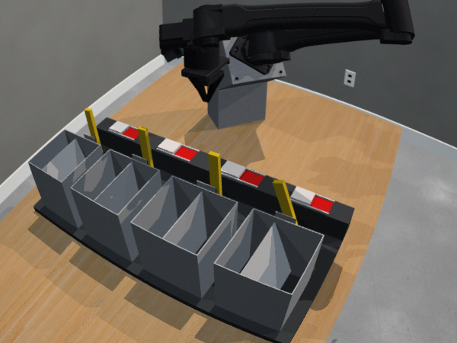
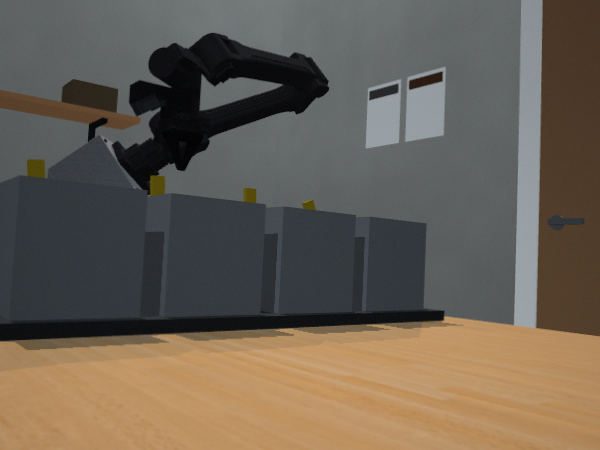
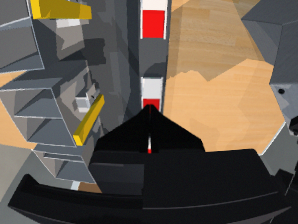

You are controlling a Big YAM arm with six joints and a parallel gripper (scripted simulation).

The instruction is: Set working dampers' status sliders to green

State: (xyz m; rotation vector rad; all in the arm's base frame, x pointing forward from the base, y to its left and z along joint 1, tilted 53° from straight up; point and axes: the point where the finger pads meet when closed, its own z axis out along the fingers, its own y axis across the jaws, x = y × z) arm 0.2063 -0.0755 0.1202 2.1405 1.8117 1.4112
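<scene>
Hand (image 1: 206, 97) is pinched shut, holding nothing. From my wrist view, the slider strip (image 3: 153, 63) runs straight toward 12 o'clock, well below.

"Can you read any lettering from your side?"

"No. You see two wall sheets (image 2: 405, 107) with dark header bars, but no words, numbers or brands are legible anywhere."
</scene>
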